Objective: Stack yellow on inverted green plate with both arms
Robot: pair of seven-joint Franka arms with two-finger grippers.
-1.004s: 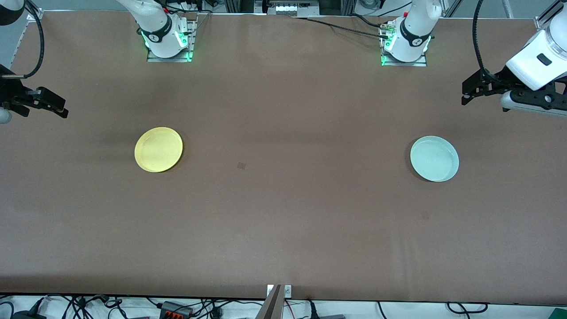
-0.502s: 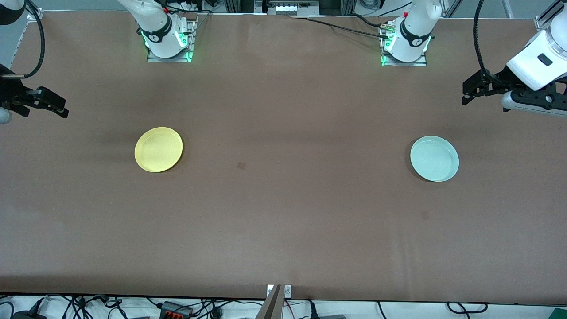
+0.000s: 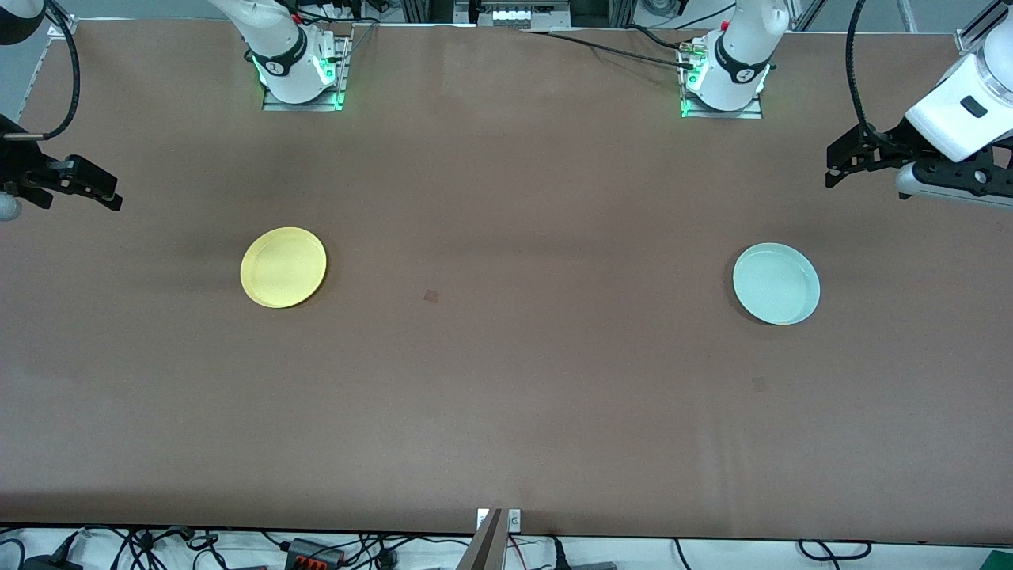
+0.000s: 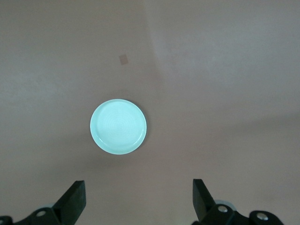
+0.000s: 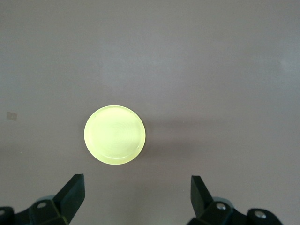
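I see the brown table [image 3: 506,412] with two plates on it, well apart. My landmark is the small dark square mark [image 3: 431,296] near the table's middle.

The yellow plate [image 3: 283,267] sits toward the right arm's end of the table from that mark, flat, rim up, slightly farther from the front camera than the mark. The right wrist view shows it [image 5: 115,134] whole, with nothing touching it.

The green plate [image 3: 776,283] sits toward the left arm's end from the mark, much farther off than the yellow one. It rests open side up, rim raised, so not inverted. The left wrist view shows it [image 4: 118,126] alone on the cloth, the mark [image 4: 123,59] near it.

The right gripper [image 3: 101,190] hangs up in the air over the table edge at the right arm's end, well away from the mark and the yellow plate. Its fingers [image 5: 75,191] stand wide apart, holding nothing.

The left gripper [image 3: 840,162] hangs over the table near the edge at the left arm's end, well apart from the green plate. Its fingers [image 4: 76,197] are spread wide too, empty.
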